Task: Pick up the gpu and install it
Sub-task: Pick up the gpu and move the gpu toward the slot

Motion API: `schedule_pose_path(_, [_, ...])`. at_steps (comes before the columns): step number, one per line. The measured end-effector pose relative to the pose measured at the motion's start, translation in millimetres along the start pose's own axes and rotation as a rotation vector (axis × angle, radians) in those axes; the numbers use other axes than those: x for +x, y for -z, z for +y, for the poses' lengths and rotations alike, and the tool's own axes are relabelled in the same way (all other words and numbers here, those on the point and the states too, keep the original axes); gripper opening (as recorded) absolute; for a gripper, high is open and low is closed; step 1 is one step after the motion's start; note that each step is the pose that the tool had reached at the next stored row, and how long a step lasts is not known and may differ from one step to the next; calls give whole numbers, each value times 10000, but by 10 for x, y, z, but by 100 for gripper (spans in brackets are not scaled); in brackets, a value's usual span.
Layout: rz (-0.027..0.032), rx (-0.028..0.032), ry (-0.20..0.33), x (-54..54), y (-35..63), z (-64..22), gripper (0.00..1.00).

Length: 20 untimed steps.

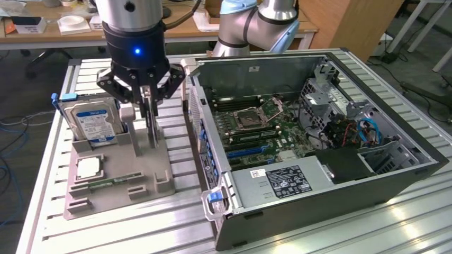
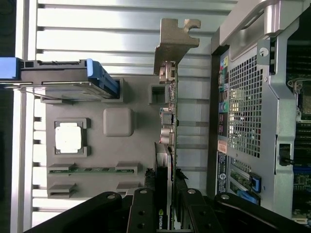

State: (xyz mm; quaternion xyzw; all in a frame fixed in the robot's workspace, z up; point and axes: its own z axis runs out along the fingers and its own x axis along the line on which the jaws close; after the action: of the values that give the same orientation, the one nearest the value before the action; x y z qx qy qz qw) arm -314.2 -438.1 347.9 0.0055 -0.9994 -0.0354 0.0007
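Exterior view: the pincer reaches down over the gray holder on the bench. It pinches the gpu, which stands on its thin edge beside the hard drive. The card's bottom is hard to see.

Wrist view: the gpu shows edge-on, with its silver bracket at the far end. Black fingers squeeze both sides and hide its near end. I cannot tell if it touches the holder.

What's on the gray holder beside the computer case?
A hard drive, a processor chip, a memory stick and the gpu standing on edge. The gripper covers the gpu's top edge.
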Motion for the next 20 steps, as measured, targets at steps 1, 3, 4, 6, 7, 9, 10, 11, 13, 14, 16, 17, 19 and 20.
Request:
schedule_pose_path(1, [-1, 0, 0, 0, 3, 0, 26])
schedule_pose_path(3, [0, -1, 0, 0, 10, 1, 26])
schedule_pose_path(4, [0, 0, 0, 0, 13, 1, 26])
schedule_pose_path(6, [0, -1, 0, 0, 19, 1, 26])
schedule_pose_path(7, [0, -1, 0, 0, 23, 2, 26])
schedule_pose_path(9, [0, -1, 0, 0, 30, 2, 26])
schedule_pose_path(10, [0, -1, 0, 0, 33, 2, 26])
schedule_pose_path(11, [0, -1, 0, 0, 36, 3, 26])
schedule_pose_path(13, [0, -2, 0, 0, 43, 3, 26])
schedule_pose_path(14, [0, -3, 0, 0, 46, 3, 26])
schedule_pose_path(16, [-1, -4, 0, 0, 53, 4, 26])
schedule_pose_path(17, [-1, -4, 0, 0, 56, 4, 26])
schedule_pose_path(19, [-1, -5, 0, 0, 62, 4, 26])
schedule_pose_path(20, [0, -4, 0, 0, 66, 5, 26])
